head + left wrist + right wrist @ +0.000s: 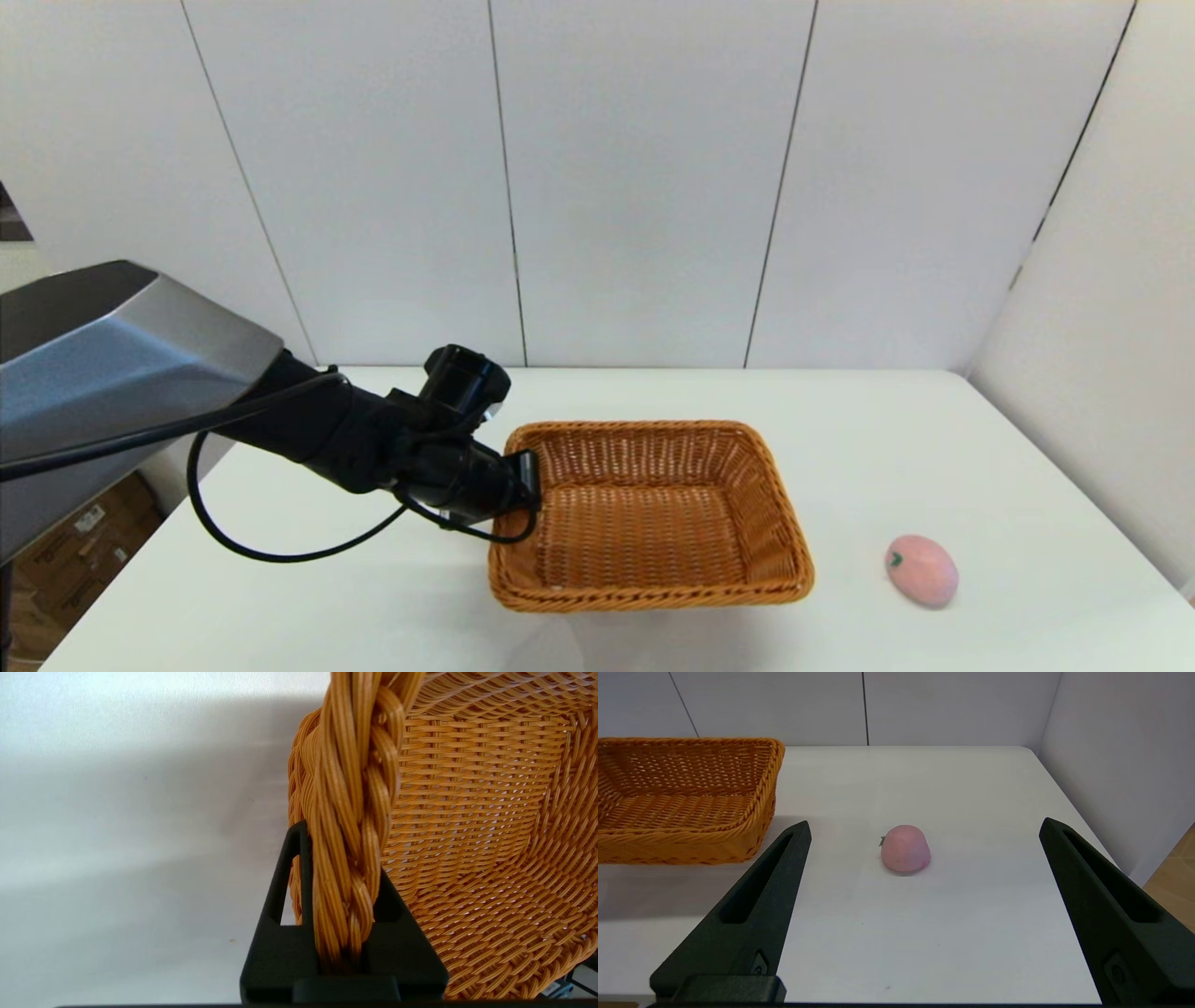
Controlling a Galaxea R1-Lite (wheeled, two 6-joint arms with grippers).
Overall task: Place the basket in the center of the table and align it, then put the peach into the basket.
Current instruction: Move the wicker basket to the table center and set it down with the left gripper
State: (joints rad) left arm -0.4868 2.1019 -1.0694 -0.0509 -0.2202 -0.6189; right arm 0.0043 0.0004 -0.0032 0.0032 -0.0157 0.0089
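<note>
1. Two fingers of the left gripper (pixel 343 933) pinch the braided rim (pixel 350 812) of the basket (pixel 653 513) on its left short side; jaws nearly closed, one finger outside the wall, one inside.
2. Right gripper (pixel 924 914) is wide open w/ nothing held, hanging low over the table (pixel 971 933) at the robot's right, out of the head view.
3. Key relation: the peach (pixel 905 849) lies straight ahead of the right gripper, roughly centred betw. its two fingers but beyond the tips, not touching. Right arm is clearly nearer to it; left arm is busy w/ the basket.
4. Peach sits on the table to the right of the basket, apart from it, near the front edge. Its long axis runs roughly across the table, green stem mark toward the basket.
5. Basket sits approx. mid-table, long axis left-right, looks a bit skewed, so aligning is prob. not finished.
6. Materials: basket is orange-brown woven wicker, flared sides, rounded corners, stiff rim, good to pinch. Peach is pink, matte, egg-shaped, so it may roll if nudged. Table is smooth white, so the basket should slide easily.
</note>
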